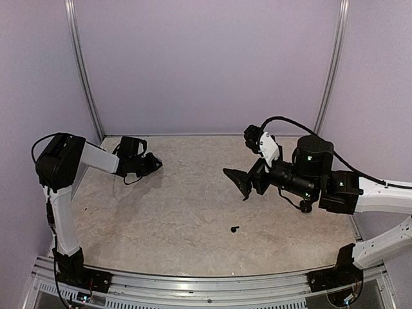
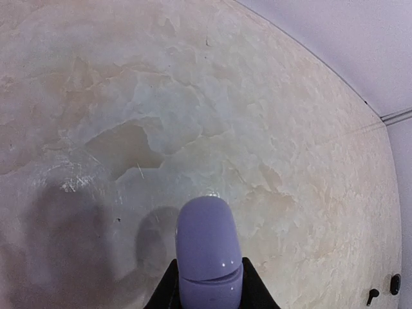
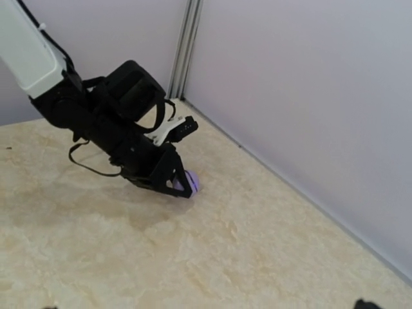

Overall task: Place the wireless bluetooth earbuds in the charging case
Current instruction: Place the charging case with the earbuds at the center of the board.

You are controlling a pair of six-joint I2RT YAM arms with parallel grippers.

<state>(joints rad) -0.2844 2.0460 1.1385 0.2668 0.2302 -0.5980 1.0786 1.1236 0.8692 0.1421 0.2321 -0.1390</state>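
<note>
Near the back edge of the table, left tool pinches the charging case; right tool hangs spread mid-table.

In the top view the left claw hides whatever it grips; nothing shows between its dark fingers. The left wrist view's bottom edge cuts off the lilac case and the fingers pinching it. At that frame's lower right, an oval speck and a thin speck are too small to name. In the right wrist view the case is only a sliver behind the left claw. The right claw shows there as dark scraps at the bottom edge. The black earbud is a mere dot on the bench.
</note>
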